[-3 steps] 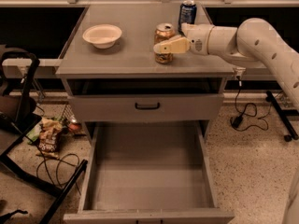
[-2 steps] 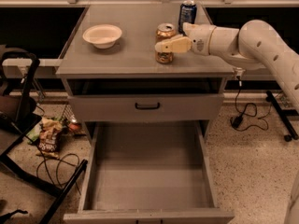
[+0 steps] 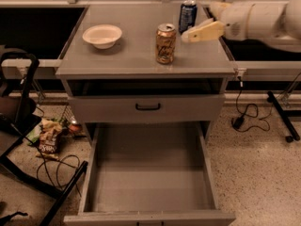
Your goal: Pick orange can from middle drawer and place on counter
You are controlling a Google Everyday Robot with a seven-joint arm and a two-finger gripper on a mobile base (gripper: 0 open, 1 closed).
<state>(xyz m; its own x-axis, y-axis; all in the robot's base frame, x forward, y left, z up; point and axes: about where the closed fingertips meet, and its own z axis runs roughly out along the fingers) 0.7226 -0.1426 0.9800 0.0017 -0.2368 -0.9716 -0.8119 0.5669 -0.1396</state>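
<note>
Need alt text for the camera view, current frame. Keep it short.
The orange can stands upright on the counter, with the gripper just to its right and not touching it. A dark blue can and a white bowl also sit on the counter. Below, the middle drawer is pulled open, its bare floor showing.

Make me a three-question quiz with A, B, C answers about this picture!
1. Where is the orange can? A in the middle drawer; B on the counter; C on the floor.
2. How many cans stand on the counter? A two; B one; C four.
3. The middle drawer is: A shut; B open, holding a bowl; C open and bare.
Answers: B, it stands on the counter, the end effector beside it, apart; A, orange can plus dark blue can; C, pulled out, only bare floor shows.
</note>
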